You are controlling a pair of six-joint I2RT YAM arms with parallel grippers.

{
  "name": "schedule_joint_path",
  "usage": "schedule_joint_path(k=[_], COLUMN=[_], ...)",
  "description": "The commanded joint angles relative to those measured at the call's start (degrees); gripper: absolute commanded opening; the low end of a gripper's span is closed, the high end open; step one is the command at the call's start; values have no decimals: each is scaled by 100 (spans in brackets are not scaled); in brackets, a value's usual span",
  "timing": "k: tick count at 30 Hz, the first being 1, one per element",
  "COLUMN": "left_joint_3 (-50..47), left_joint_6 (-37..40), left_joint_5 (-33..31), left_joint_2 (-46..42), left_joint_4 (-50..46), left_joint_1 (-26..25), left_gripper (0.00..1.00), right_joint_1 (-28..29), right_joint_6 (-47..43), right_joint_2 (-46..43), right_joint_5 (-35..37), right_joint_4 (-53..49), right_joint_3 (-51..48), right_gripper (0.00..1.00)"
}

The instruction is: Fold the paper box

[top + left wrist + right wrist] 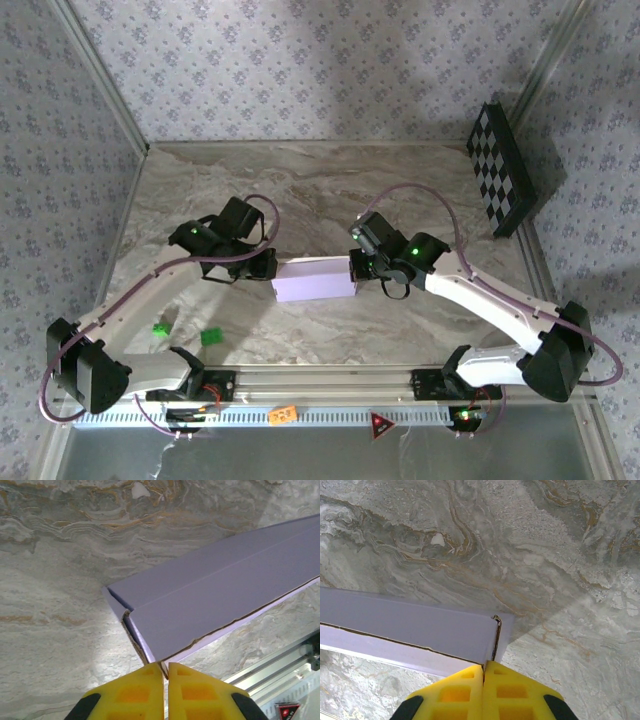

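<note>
The paper box (314, 278) is a shallow lavender box held between both arms above the middle of the marble table. My left gripper (165, 669) is shut on the thin card edge at the box's left end (200, 610). At the opposite end, my right gripper (484, 669) is shut on the card edge of the box (420, 625). The yellow fingertips (455, 692) of each gripper pinch a corner wall. In the top external view the left gripper (268, 265) and the right gripper (358, 268) flank the box.
A black-and-white checkerboard panel (500, 168) leans at the back right. Two small green bits (210, 337) lie on the table near the left arm. An aluminium rail (320, 385) with orange and red tags runs along the near edge. Patterned walls enclose the table.
</note>
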Motion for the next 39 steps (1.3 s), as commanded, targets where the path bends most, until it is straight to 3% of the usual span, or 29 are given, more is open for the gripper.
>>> schedule_joint_path(k=[1, 6, 11, 14, 20, 30, 37, 39], left_joint_3=[317, 345, 325, 303, 234, 153, 132, 140], left_joint_6=[150, 177, 186, 186, 186, 186, 86, 28], left_joint_5=[-124, -237, -151, -145, -190, -414, -239, -254], left_joint_2=[-28, -67, -44, -45, -36, -52, -382, -585], left_joint_4=[-154, -251, -212, -186, -264, -422, -167, -55], left_joint_1=[-31, -32, -38, -34, -38, -44, -45, -41], left_gripper=[9, 24, 10, 15, 4, 7, 19, 27], right_joint_1=[80, 64, 66, 66, 70, 73, 92, 107], right_joint_6=[99, 107, 102, 100, 101, 118, 126, 120], right_joint_2=[110, 103, 117, 112, 103, 24, 18, 12], right_joint_5=[-292, -271, -284, -277, -277, -239, -292, -286], right_joint_4=[-18, -26, -13, -1, 18, 57, 207, 220], right_joint_3=[59, 43, 41, 42, -4, -90, -234, -262], right_gripper=[0, 0, 0, 0, 0, 0, 0, 0])
